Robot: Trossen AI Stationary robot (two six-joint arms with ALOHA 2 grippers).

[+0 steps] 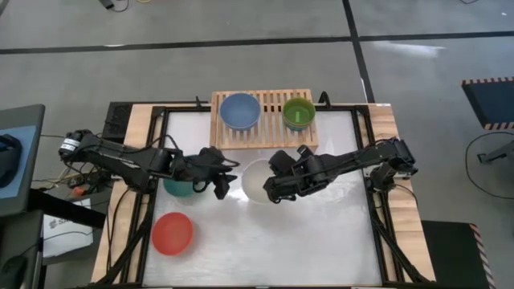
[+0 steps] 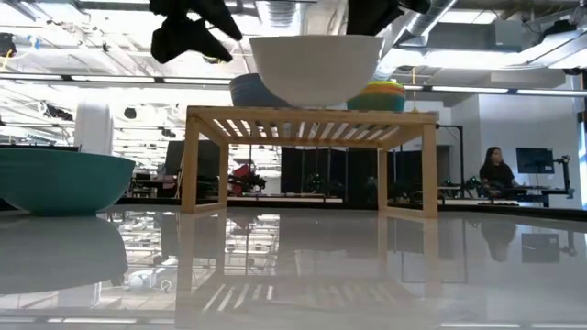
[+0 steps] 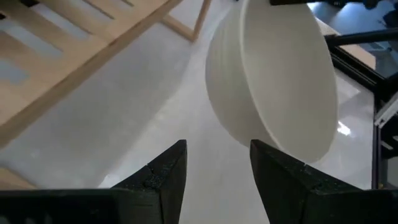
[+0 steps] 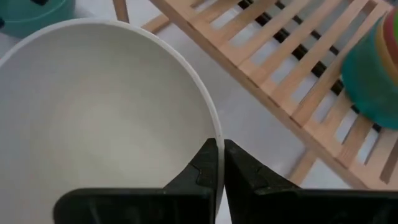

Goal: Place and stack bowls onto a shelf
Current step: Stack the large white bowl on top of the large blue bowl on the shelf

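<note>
The red-orange bowl (image 1: 173,233) sits alone near the front left corner of the table (image 1: 321,241). Further back by the left edge is the dark teal bowl (image 1: 178,187), right way up on the table. My left gripper (image 1: 222,181) hangs just past that bowl, toward the middle. Its fingers (image 3: 163,180) are apart and hold nothing. The white bowl is just in front of them but not touching.

The cream-white bowl (image 1: 255,181) is in the middle of the table, up in the air. In the low view it hangs as high as the shelf top. My right gripper (image 4: 221,163) is pinched tight on its rim, one finger inside the bowl and one outside. The bowl is on the left side of this hand.

The shelf (image 1: 273,138) stands at the back edge of the table. On its left part sits the slate blue bowl (image 1: 240,111). On its right part sits the lime green bowl (image 1: 298,112), on top of other bowls.
</note>
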